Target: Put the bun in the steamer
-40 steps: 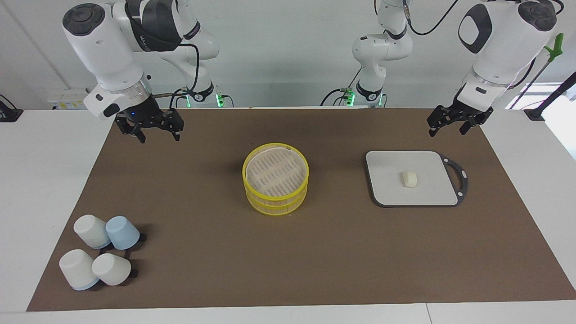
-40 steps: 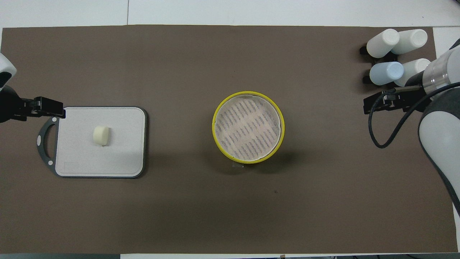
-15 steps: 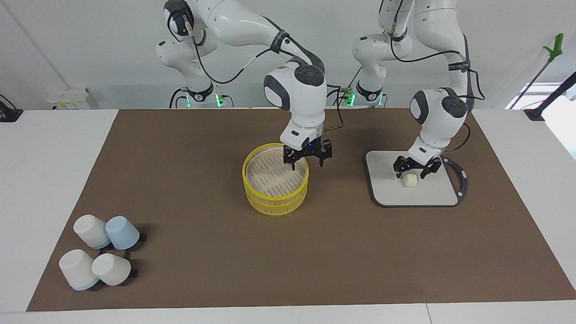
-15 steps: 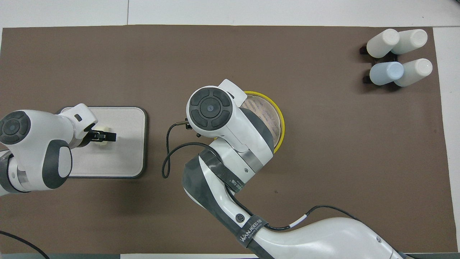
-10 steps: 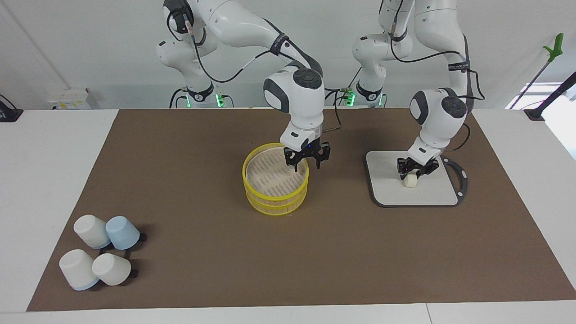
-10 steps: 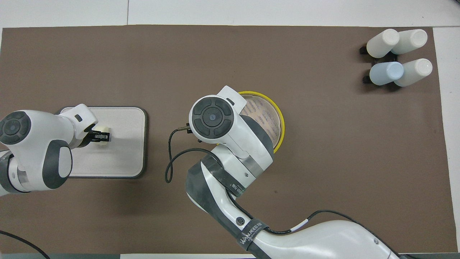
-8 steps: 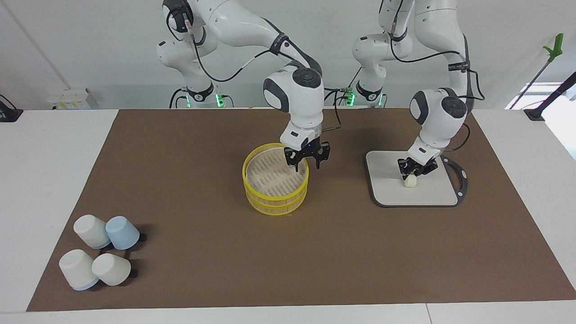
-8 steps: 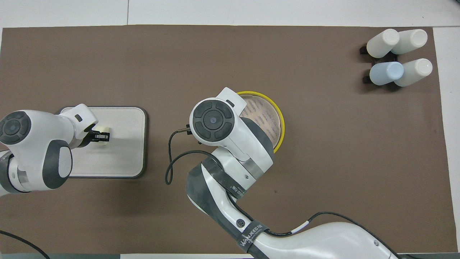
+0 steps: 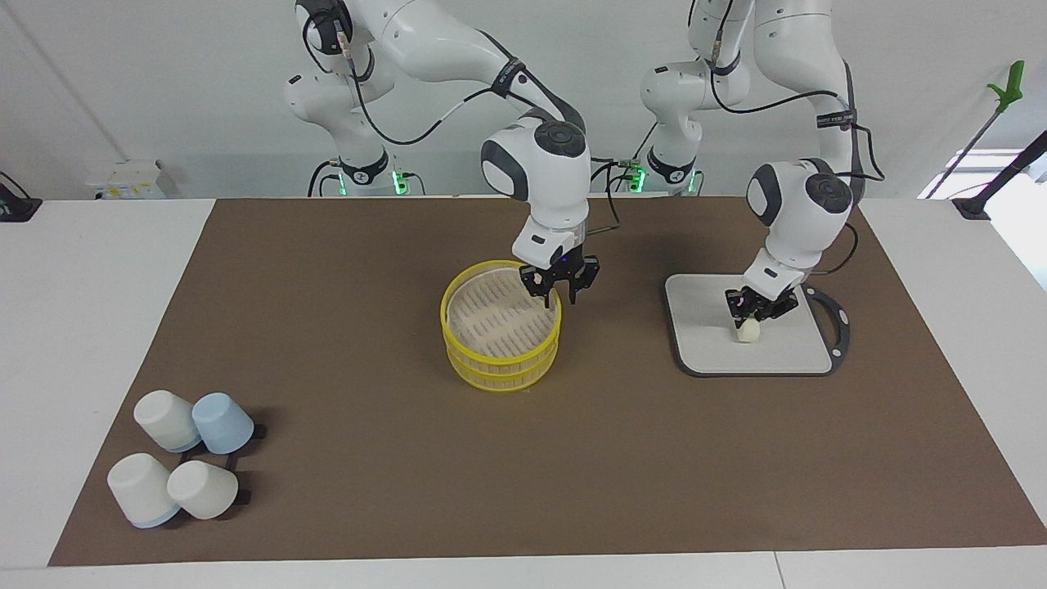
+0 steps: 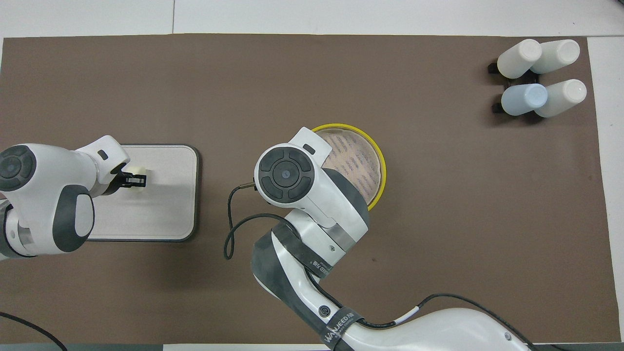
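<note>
Cream-white bun [image 9: 748,330] on a pale grey board [image 9: 703,327]; yellow-rimmed steamer [image 9: 501,348] with beige slatted floor on a brown mat [image 9: 654,458].

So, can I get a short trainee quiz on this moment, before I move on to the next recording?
1. True or false: the bun already lies in the steamer.
2. Which gripper is closed on the bun? A. the left gripper B. the right gripper C. neither
3. Fill in: the right gripper is at the rim of the ____.

Key
1. False: the bun is on the grey board, toward the left arm's end of the table.
2. A
3. steamer
</note>
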Controlling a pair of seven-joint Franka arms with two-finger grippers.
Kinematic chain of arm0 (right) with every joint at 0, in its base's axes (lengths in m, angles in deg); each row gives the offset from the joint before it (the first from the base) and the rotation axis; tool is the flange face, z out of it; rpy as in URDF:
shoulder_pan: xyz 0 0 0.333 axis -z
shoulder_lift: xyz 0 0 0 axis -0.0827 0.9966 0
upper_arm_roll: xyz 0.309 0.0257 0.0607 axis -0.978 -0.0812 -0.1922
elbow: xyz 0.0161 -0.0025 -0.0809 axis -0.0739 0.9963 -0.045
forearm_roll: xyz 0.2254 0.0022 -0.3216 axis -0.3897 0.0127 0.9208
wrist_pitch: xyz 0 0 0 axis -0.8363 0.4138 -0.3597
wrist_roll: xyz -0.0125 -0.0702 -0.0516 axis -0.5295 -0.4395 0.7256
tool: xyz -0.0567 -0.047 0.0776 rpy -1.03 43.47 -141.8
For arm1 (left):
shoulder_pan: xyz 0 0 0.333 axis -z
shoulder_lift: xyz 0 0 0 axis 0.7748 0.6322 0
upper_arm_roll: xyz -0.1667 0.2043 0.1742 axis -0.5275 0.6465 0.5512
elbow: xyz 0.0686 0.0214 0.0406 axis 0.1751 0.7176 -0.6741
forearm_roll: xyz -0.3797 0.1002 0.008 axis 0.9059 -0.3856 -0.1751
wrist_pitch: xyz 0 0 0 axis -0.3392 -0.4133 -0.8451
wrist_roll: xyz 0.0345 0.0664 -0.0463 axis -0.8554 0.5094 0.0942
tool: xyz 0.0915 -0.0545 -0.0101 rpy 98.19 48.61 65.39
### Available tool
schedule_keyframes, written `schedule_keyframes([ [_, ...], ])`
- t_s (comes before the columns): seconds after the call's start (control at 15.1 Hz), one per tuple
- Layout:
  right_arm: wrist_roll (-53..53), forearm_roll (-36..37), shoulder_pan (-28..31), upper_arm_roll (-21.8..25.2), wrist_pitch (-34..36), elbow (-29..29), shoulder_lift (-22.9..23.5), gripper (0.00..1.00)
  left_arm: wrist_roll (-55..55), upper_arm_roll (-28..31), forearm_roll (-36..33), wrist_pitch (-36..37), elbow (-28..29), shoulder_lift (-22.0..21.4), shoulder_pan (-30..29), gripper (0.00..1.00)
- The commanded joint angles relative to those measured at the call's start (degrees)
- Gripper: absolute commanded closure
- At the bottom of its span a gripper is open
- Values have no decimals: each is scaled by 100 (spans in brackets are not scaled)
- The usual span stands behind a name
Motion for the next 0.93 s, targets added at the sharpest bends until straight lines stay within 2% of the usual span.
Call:
schedule_keyframes([
  [0.0,-2,-1,12,5,-154,270,-173,80,162,28,101,631,-492,-18,139,81],
  [0.26,-19,-1,21,5,-207,323,-190,89,514,10,101,1273,-1020,-44,341,81],
  [0.4,-28,-1,30,5,-207,350,-190,98,593,1,101,1659,-1327,-79,403,80],
  [0.46,-46,-1,38,5,-190,332,-190,100,611,-7,101,1852,-1459,-88,412,80],
  [0.66,-265,8,108,14,-41,140,-190,100,796,-43,101,2047,-1627,-115,464,80],
  [0.86,-589,17,301,23,599,-308,-190,100,954,-43,101,2057,-1636,-141,544,80],
])
